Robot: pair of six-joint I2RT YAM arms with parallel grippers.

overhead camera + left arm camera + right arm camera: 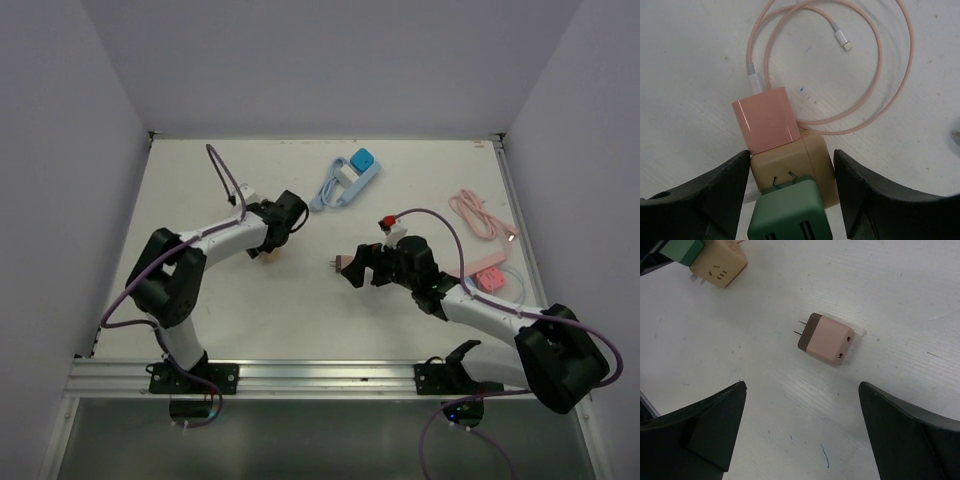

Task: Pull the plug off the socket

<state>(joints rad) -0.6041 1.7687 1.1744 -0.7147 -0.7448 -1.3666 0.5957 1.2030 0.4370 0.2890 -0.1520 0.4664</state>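
A beige cube socket [805, 162] lies on the table between the fingers of my left gripper [791, 155]. The left finger touches its corner and a thin gap shows at the right finger. A green plug [787, 212] sits in its near face with its prongs partly showing. A pink charger block [765, 122] with a pink cable sits against its far side. My right gripper [802, 385] hangs open above a loose pink plug [825, 339] with a brown face and bare prongs. From above, the left gripper [275, 240] and right gripper [355, 268] face each other mid-table.
A coiled pink cable [880, 75] lies just beyond the socket. At the back of the table is a blue power strip [352, 172] with a white plug. A second pink cable [480, 215] and a pink block [490, 278] lie at the right edge.
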